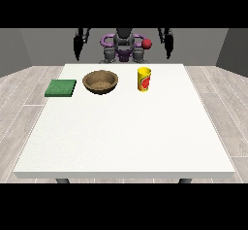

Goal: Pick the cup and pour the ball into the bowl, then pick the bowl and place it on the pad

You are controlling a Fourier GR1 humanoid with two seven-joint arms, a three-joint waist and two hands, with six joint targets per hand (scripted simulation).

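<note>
We see a big white table (126, 137) w/ dark legs (62, 180) showing under the near edge. Pale grey wood-plank floor (22, 98) around it. Plain grey walls (43, 44) behind, even light.

Bowl (100, 82) between pad (61, 88) and cup (144, 79)

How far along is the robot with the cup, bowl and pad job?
Nothing looks done yet. The cup stands upright on the table, the bowl sits beside it, off the green pad. Both hands, at the view's left and right, hang back from the table holding nothing. Pouring and moving the bowl remain.
</note>
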